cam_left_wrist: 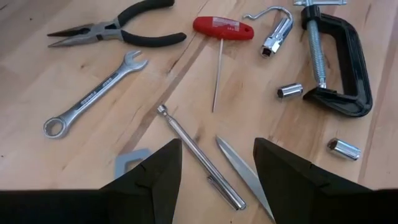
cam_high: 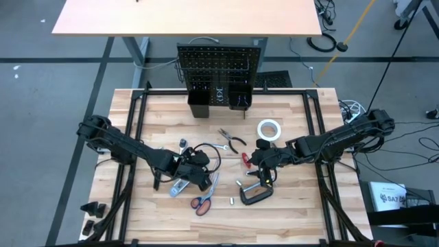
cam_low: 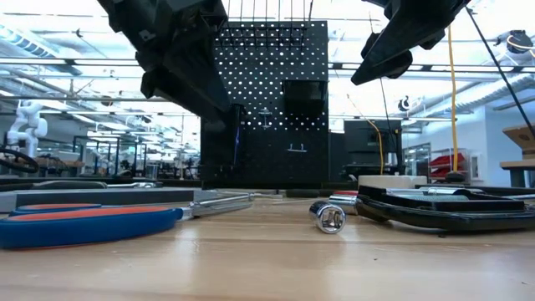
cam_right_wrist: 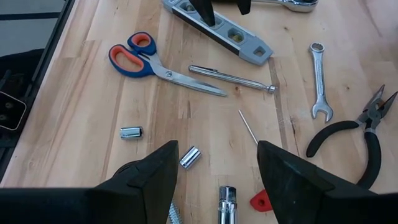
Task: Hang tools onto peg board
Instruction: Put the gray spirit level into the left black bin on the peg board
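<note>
The tools lie flat on the wooden table (cam_high: pixel 158 116). In the left wrist view they are dark-handled pliers (cam_left_wrist: pixel 118 31), a silver wrench (cam_left_wrist: pixel 93 93), a red screwdriver (cam_left_wrist: pixel 222 28), a black C-clamp (cam_left_wrist: pixel 339 56) and a silver rod (cam_left_wrist: pixel 199 155). Orange-handled scissors (cam_right_wrist: pixel 143 56) and a white tape roll (cam_high: pixel 269 129) also lie there. The black peg board (cam_high: pixel 218 65) stands upright at the far edge. My left gripper (cam_left_wrist: pixel 217 149) is open above the rod and the scissors' blade tip. My right gripper (cam_right_wrist: pixel 217 149) is open above the screwdriver's handle (cam_right_wrist: pixel 261 200) and a socket (cam_right_wrist: pixel 190 157).
Loose silver sockets (cam_left_wrist: pixel 289 91) (cam_left_wrist: pixel 344 149) (cam_right_wrist: pixel 132 132) lie among the tools. A grey bar-shaped tool (cam_right_wrist: pixel 224 28) lies under the left arm. Black bins (cam_high: pixel 199 106) hang at the board's foot. Bare wood (cam_high: pixel 309 199) lies toward the near right and the far left.
</note>
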You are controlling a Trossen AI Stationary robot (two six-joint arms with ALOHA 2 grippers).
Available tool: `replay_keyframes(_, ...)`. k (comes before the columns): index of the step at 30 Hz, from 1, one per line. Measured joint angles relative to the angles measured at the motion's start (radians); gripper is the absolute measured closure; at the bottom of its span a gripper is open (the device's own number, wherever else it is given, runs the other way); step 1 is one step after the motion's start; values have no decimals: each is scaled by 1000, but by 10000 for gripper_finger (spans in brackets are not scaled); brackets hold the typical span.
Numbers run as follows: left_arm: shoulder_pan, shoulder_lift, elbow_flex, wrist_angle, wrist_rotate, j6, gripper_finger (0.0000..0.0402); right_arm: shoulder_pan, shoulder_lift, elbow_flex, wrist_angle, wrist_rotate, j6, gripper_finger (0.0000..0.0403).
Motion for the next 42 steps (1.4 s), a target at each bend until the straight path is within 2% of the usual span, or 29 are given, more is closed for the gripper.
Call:
replay_keyframes(6,0,0,0,11,17,115,200,0,0,0,0,0,0,190)
replay_keyframes(12,0,0,0,8,61,128,200,0,0,0,0,0,0,190)
replay_keyframes(14,0,0,0,26,62,126,200,0,0,0,0,0,0,190)
replay_keyframes(17,8,-1,0,35,-8,3,193,0,0,0,0,0,0,190)
replay_keyframes(20,21,1,0,30,3,-37,148,0,0,0,0,0,0,190)
replay_keyframes(23,19,6,0,21,34,-55,50,0,0,0,0,0,0,190)
replay_keyframes(25,19,6,0,-42,41,-45,16,0,0,0,0,0,0,190)
replay_keyframes(27,21,6,-1,-77,23,-67,37,0,0,0,0,0,0,190)
replay_keyframes(30,30,6,0,-30,20,-134,83,0,0,0,0,0,0,190)
replay_keyframes(33,34,6,0,11,45,-173,111,0,0,0,1,0,0,190)
replay_keyframes(37,34,6,0,5,44,-156,130,0,0,0,2,0,0,190)
replay_keyframes(42,36,6,0,10,34,-158,134,0,0,0,2,0,0,190)
